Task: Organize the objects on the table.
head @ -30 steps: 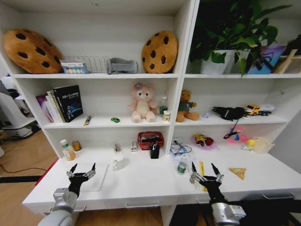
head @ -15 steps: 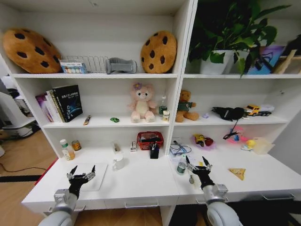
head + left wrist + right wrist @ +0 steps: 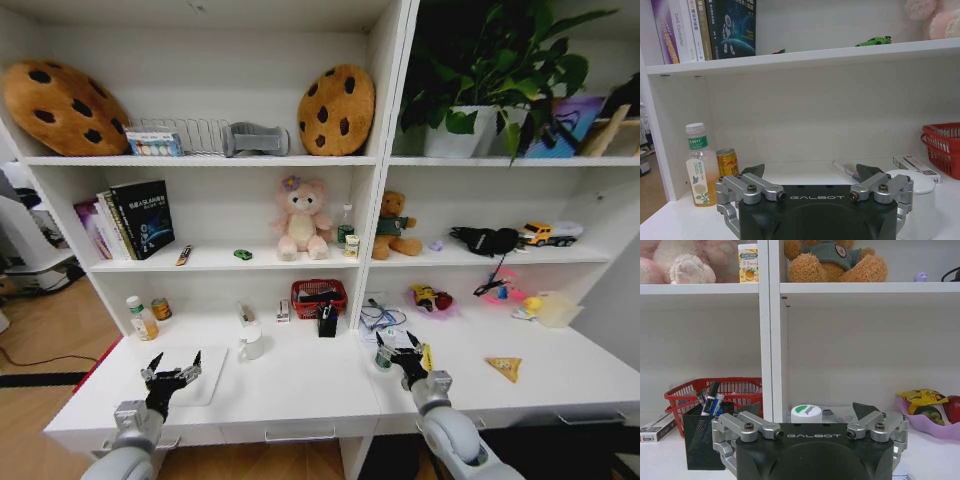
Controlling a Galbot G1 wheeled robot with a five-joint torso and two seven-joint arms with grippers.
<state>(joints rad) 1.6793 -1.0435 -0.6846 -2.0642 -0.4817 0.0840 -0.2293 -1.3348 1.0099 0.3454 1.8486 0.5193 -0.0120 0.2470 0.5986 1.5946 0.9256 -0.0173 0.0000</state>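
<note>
A home study or child's room is suggested by a white built-in shelving unit (image 3: pixel 385 160) over a long white desk top (image 3: pixel 300 385). Cookie-shaped cushions (image 3: pixel 337 110) are seen at twelve o'clock, a potted plant (image 3: pixel 490 70) at two, books (image 3: pixel 130 220) at ten, and plush toys (image 3: pixel 304 220) centrally.

Right pincer (image 3: pixel 401 347) advanced forward over table (image 3: pixel 300 385), fingers spread, now straddling small green-capped bottle (image 3: pixel 384 356).

A small clear bottle (image 3: pixel 385 354) with a white-and-green cap is standing upright on the white table (image 3: pixel 300 385), at about 5 o'clock from centre. A tiny green toy car (image 3: pixel 243 254) is sitting on a shelf at 9 o'clock.
</note>
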